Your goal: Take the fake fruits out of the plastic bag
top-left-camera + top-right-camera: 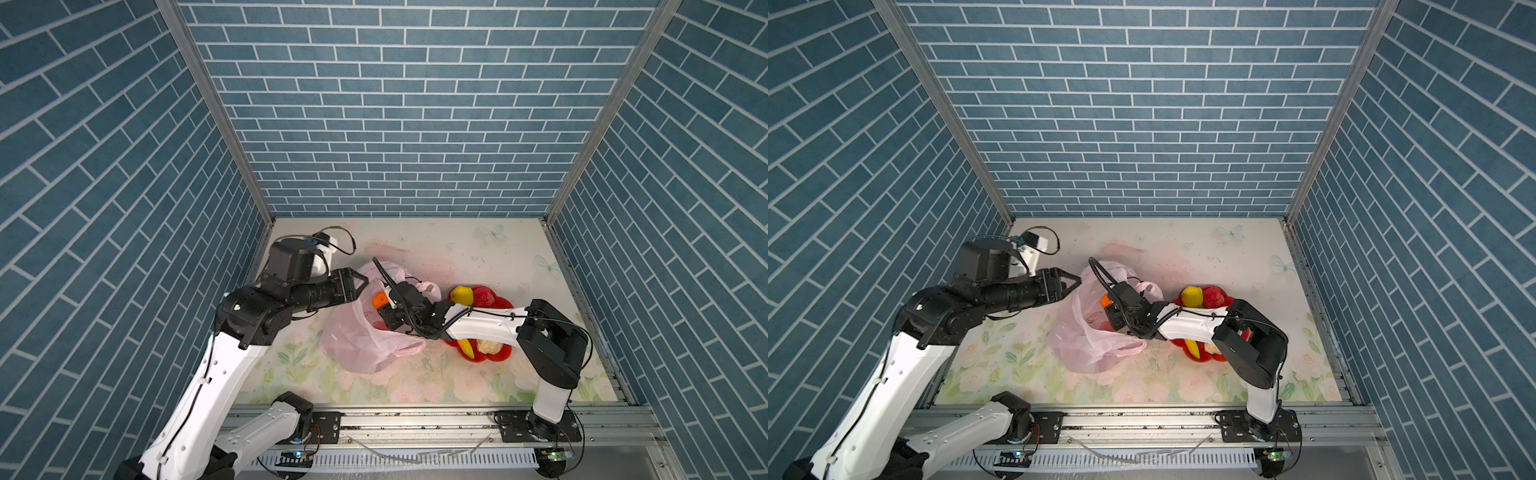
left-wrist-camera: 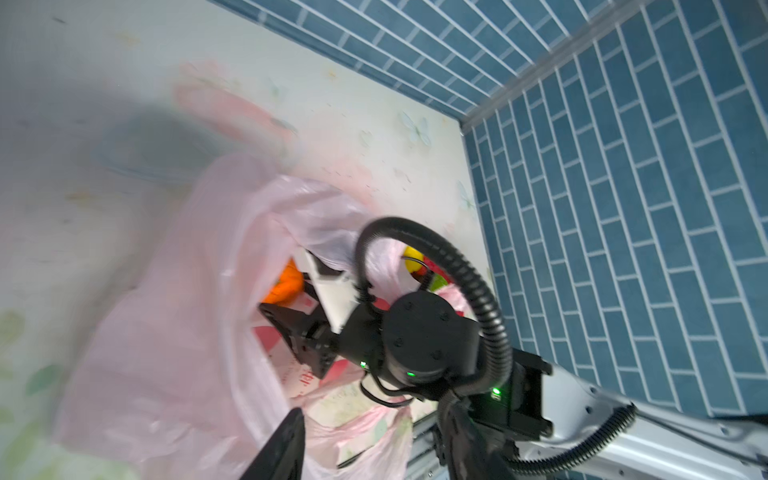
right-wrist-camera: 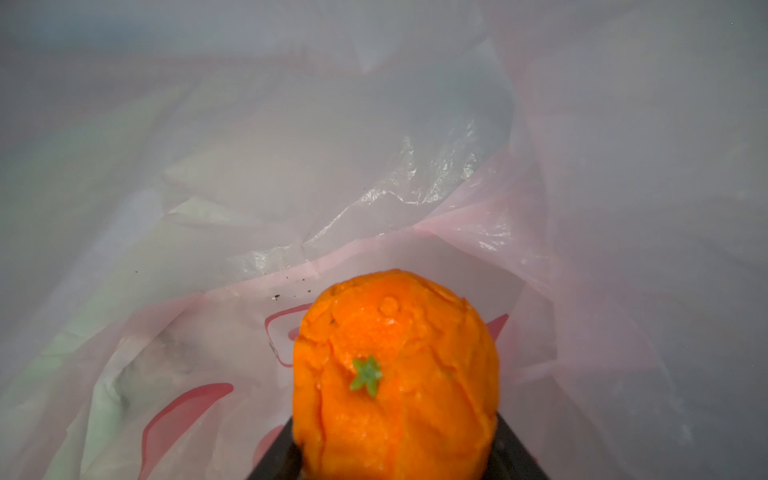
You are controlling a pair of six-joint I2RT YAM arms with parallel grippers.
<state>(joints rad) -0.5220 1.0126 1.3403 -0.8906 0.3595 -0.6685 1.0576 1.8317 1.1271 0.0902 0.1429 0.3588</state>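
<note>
Found the right gripper (image 1: pixel 381 308) inside the mouth of the plastic bag (image 1: pixel 357 347), jaws clamped on either side of the orange (image 3: pixel 395 374), green stem end plain in the right wrist view. Found the left gripper (image 1: pixel 360 289) high above the plastic bag, on the side away from the red plate (image 1: pixel 500 354), jaws spread to a middling gap and holding nothing; not touching the film. Judged the step in hand to be the withdrawal of the orange. Recommended a straight pull back along the line of entry, out through the mouth of the plastic bag, with a firm grip on the creased skin. Recommended lifting clear of the rim before any sideways swing, to avoid dragging the thin film along. Advised pinching the rim with the left gripper, or at least keeping that gripper out of the exit path, for want of any hold on the plastic bag at present. Saw no further fruit inside the plastic bag beyond the orange, only crinkled pink film and flat red prints; could not rule out something behind the folds. Recorded the red plate just beside the plastic bag, carrying at least 4 fruits: lemon (image 1: pixel 462 295), red berry (image 1: pixel 483 297), banana (image 1: pixel 466 348) and 1 cream ball (image 1: pixel 488 346). Could not inspect the middle of the red plate, covered by the right arm (image 1: pixel 482 326).
</note>
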